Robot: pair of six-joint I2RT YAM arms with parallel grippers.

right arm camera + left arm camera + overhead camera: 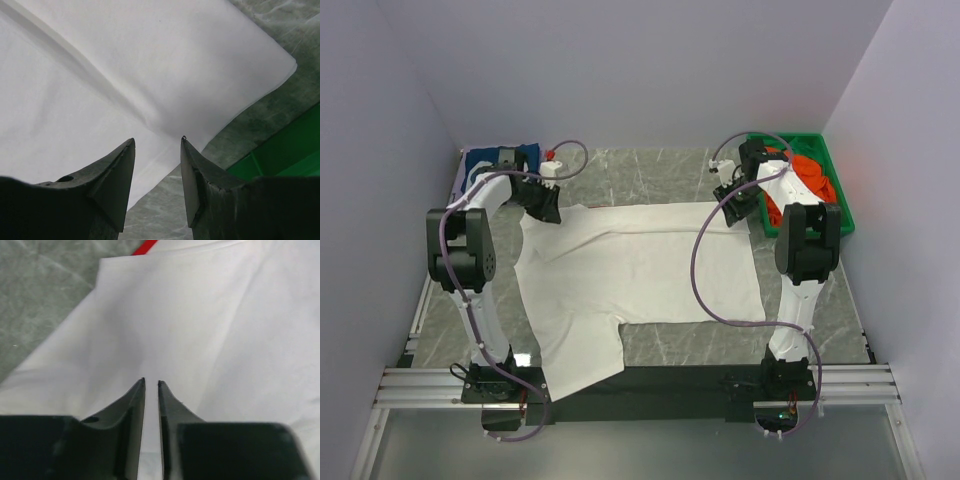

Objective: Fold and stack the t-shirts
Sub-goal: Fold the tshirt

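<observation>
Working the far edge of the white t-shirt, spread flat on the table, I have a gripper at each corner, presumably for an even fold. The left gripper shows a slit, grip unclear; the right gripper stands open, empty.

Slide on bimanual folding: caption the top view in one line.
Left hand and right hand at the far corners of a white t-shirt spread on the table, green bin alongside.
</observation>
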